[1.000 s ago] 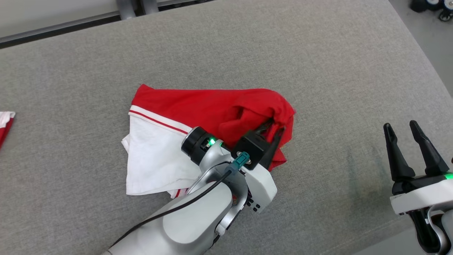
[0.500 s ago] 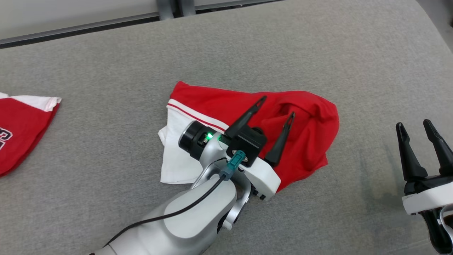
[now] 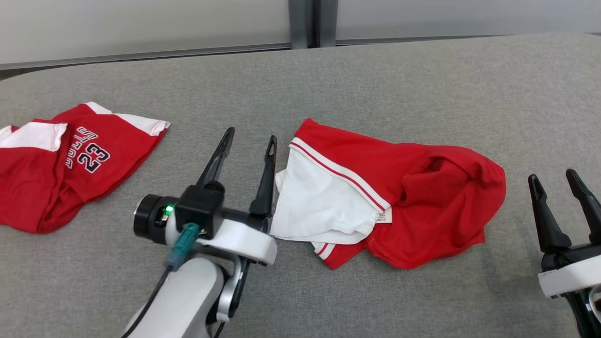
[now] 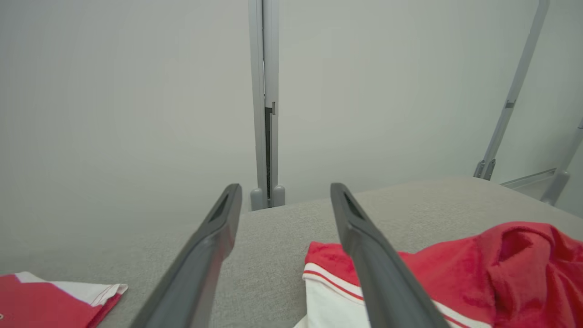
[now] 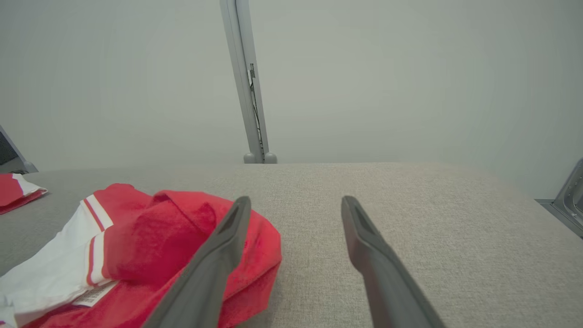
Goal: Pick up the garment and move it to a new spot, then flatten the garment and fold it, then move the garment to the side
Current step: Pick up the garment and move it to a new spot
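Observation:
The red and white garment [image 3: 404, 197] lies crumpled on the grey table [image 3: 375, 80], with its white panel toward my left gripper and a bunched red fold on its right. My left gripper [image 3: 251, 134] stands open just left of the white edge, holding nothing. My right gripper [image 3: 551, 176] is open too, a little to the right of the red end. The left wrist view has the garment [image 4: 460, 269] to the right of the open left gripper [image 4: 285, 187]. In the right wrist view the garment [image 5: 150, 237] lies left of the open right gripper [image 5: 296, 200].
A second red and white jersey [image 3: 70, 164] printed with 23 lies at the table's left; its corner also shows as a jersey edge [image 4: 50, 296] and a jersey tip [image 5: 13, 189]. A grey post [image 3: 307, 21] and pale wall stand behind the far edge.
My left gripper let go of the red cloth, opened, and drew back to the garment's left side. The head camera swung left, bringing the second jersey into view. The right gripper stayed open.

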